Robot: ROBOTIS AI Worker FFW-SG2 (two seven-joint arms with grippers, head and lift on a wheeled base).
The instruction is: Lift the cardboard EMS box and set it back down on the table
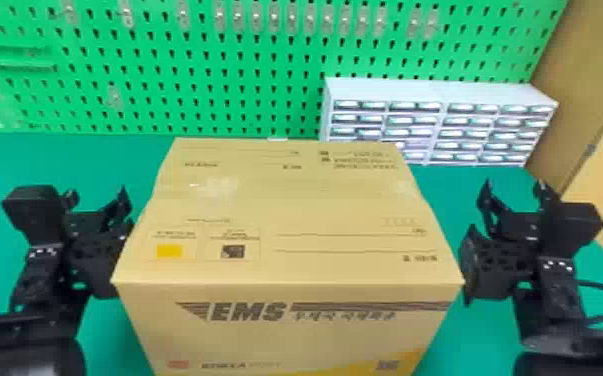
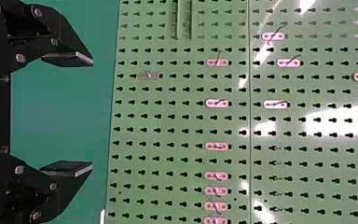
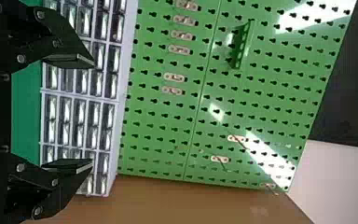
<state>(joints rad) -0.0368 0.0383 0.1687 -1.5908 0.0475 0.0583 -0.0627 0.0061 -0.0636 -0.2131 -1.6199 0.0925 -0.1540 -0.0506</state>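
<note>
The cardboard EMS box (image 1: 285, 210) stands upright in the middle of the head view, its printed front facing the robot. Against or close beside its left side is my left gripper (image 1: 97, 200), fingers spread and pointing away from the robot. My right gripper (image 1: 512, 192) holds the mirrored place at the box's right side, also spread. Nothing is between the fingers of the left gripper (image 2: 92, 114) in the left wrist view, nor between those of the right gripper (image 3: 93, 113) in the right wrist view. Whether the box's underside touches the table is hidden.
The green table (image 1: 130, 155) extends around the box. Behind it rises a green pegboard (image 1: 190, 95) with hooks. A white drawer cabinet (image 1: 435, 90) stands at the back right, beyond the box, and a brown panel (image 1: 580, 75) borders the right side.
</note>
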